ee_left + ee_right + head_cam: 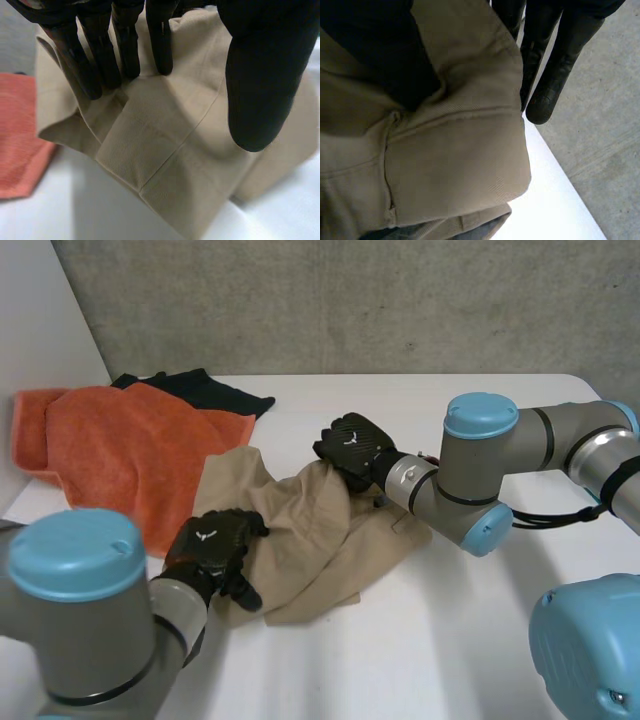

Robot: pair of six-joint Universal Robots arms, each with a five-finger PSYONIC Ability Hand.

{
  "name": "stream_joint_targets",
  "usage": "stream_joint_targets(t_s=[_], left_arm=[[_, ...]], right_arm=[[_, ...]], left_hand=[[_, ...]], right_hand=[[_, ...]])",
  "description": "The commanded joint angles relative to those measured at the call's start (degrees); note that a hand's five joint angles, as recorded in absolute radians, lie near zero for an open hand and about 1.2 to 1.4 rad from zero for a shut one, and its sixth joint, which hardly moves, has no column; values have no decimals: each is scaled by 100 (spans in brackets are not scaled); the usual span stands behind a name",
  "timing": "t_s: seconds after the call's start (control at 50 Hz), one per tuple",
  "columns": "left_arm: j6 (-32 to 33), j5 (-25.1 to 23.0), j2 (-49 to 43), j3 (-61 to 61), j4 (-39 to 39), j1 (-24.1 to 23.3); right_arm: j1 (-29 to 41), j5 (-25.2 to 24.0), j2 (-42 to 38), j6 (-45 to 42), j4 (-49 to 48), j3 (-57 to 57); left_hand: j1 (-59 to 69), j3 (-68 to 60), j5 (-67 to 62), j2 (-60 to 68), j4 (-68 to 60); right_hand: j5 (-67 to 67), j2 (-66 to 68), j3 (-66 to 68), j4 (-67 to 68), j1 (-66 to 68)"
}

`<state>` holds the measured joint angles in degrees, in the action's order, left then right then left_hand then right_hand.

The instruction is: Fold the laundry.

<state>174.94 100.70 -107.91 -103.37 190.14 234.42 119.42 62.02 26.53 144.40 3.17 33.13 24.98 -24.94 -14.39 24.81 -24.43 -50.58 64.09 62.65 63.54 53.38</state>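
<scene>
A beige garment lies crumpled in the middle of the white table. My left hand hovers over its near left edge. In the left wrist view its fingers are straight and hover over a fold of the beige garment, with the thumb held apart above the cloth. My right hand is at the garment's far edge. There the thumb and fingers pinch a hemmed edge of the garment between them, raised off the table.
An orange towel lies at the far left, touching the beige garment; its corner sits beside my left hand. A dark garment lies behind it. A grey wall stands behind the table.
</scene>
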Motion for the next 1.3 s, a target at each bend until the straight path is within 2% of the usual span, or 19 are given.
stream_joint_targets(t_s=[0.02, 0.04, 0.12, 0.18, 0.3, 0.36, 0.48, 0.5, 0.58, 0.64, 0.7, 0.78, 1.0, 1.06, 1.1, 1.14, 1.16, 1.18, 1.3], left_arm=[[181, 1030, -564, 449, 559, -300], [260, 1066, -616, 554, 646, -326], [584, 1066, -608, 782, 883, -335], [892, 1040, -556, 950, 946, -300], [1982, 970, -3, 1442, 919, 33], [2211, 742, 305, 1574, 919, 130], [2203, 135, 464, 1504, 744, 122], [2159, 65, 455, 1434, 630, 104], [1818, 20, 403, 1171, 192, 8], [1264, 11, 359, 1039, -152, -159], [659, -15, 228, 977, -381, -125], [165, -41, -167, 994, -443, -168], [93, -24, -1108, 1538, -478, -151], [102, -33, -1249, 1627, -487, -195], [111, -33, -1346, 1680, -478, -195], [111, -24, -1408, 1715, -478, -186], [120, 11, -1451, 1732, -417, -195], [120, 11, -1452, 1741, -390, -195], [137, 20, -996, 1864, -267, -195]], right_arm=[[-42, 390, 387, 0, 17, 316], [-59, 434, 475, 0, 8, 404], [-200, 636, 993, 0, -10, 905], [-288, 820, 1424, 0, -54, 1204], [-446, 1111, 2233, -26, -36, 1652], [-586, 1129, 2786, -8, -27, 1942], [-639, 1155, 3639, -44, -1, 2645], [-639, 1163, 3675, -44, -1, 2698], [-648, 1251, 3737, -52, 192, 2953], [-648, 1366, 3702, -105, 464, 3138], [-657, 1445, 3702, -245, 605, 3270], [-657, 1471, 3702, -342, 614, 3402], [-657, 1462, 3728, -290, 614, 3587], [-657, 1462, 3737, -290, 605, 3631], [-657, 1462, 3737, -290, 605, 3639], [-666, 1462, 3737, -290, 605, 3666], [-666, 1471, 3737, -298, 605, 3666], [-666, 1471, 3737, -298, 605, 3674], [-789, 1585, 3763, -351, 623, 3692]], left_hand=[[2555, -2559, -2614, 2572, -2610], [3777, -3781, -3835, 3793, -3831], [5500, -5504, -5558, 5517, -5554], [5502, -5506, -5561, 5519, -5557], [5502, -5506, -5561, 5519, -5557], [5502, -5506, -5561, 5519, -5557], [5502, -5506, -5561, 5519, -5557], [5022, -5026, -5080, 5039, -5076], [736, -741, -795, 753, -791], [409, -413, -468, 426, -464], [-46, 41, -13, -29, -9], [-47, 42, -12, -30, -8], [189, -193, -247, 206, -243], [742, -746, -800, 758, -796], [1783, -1787, -1841, 1799, -1837], [3125, -3129, -3184, 3142, -3180], [4798, -4802, -4856, 4815, -4853], [5495, -5499, -5554, 5512, -5550], [5502, -5506, -5561, 5519, -5557]], right_hand=[[-1942, 1591, 1735, 1646, 2662], [-1942, 1591, 1735, 1646, 2662], [-1942, 1591, 1735, 1646, 2662], [-1942, 1591, 1735, 1646, 2662], [-1942, 1591, 1735, 1646, 2662], [-1942, 1591, 1735, 1646, 2662], [-1942, 1591, 1735, 1646, 2662], [-1942, 1591, 1735, 1646, 2662], [-1942, 1591, 1735, 1646, 2662], [-1942, 1591, 1735, 1646, 2662], [-1942, 1591, 1735, 1646, 2662], [-1942, 1591, 1735, 1646, 2662], [-1942, 1591, 1735, 1646, 2662], [-1942, 1591, 1735, 1646, 2662], [-1942, 1591, 1735, 1646, 2662], [-1942, 1591, 1735, 1646, 2662], [-1942, 1591, 1735, 1646, 2662], [-1942, 1591, 1735, 1646, 2662], [-1942, 1591, 1735, 1646, 2662]])
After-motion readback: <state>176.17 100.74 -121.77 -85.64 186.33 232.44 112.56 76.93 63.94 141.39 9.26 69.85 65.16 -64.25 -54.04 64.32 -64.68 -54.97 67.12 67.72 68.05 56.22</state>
